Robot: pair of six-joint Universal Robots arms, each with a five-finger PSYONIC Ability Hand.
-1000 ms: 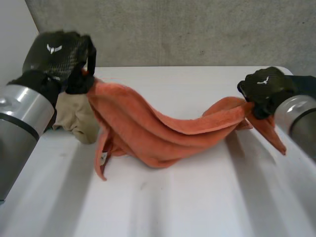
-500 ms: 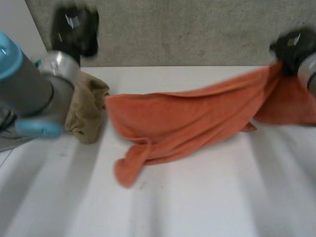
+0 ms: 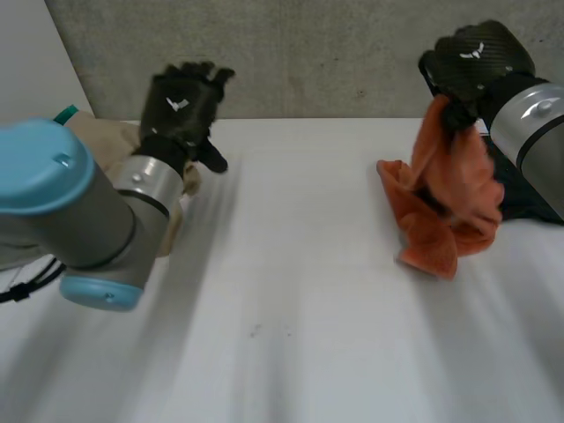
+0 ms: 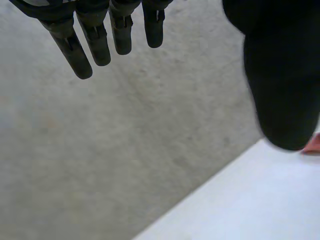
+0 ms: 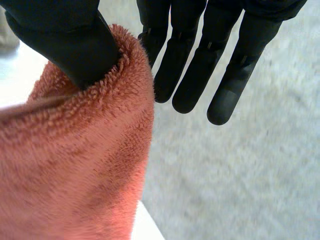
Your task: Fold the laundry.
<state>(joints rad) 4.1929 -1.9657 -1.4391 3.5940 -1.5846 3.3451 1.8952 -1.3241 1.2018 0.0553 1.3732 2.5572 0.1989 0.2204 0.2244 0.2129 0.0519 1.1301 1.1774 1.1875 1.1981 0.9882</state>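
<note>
An orange towel [image 3: 445, 198] hangs bunched from my right hand [image 3: 476, 63], which is raised at the back right; the towel's lower end rests on the white table [image 3: 291, 300]. In the right wrist view the thumb [image 5: 75, 45] pinches a fold of the orange towel [image 5: 75, 165] beside the fingers [image 5: 200, 65]. My left hand [image 3: 182, 107] is lifted at the back left, apart from the towel. In its own wrist view the left hand [image 4: 95, 42] has straight fingers with nothing in them, facing the grey wall [image 4: 125, 150].
A beige cloth [image 3: 172, 216] lies bunched at the back left, partly behind my left arm [image 3: 79, 211]. A dark cloth [image 3: 524, 194] lies on the table under my right arm. The grey wall [image 3: 335, 53] runs along the table's far edge.
My left hand has let go of the orange towel and opened. The right hand has pulled the towel up, and it now hangs bunched.
</note>
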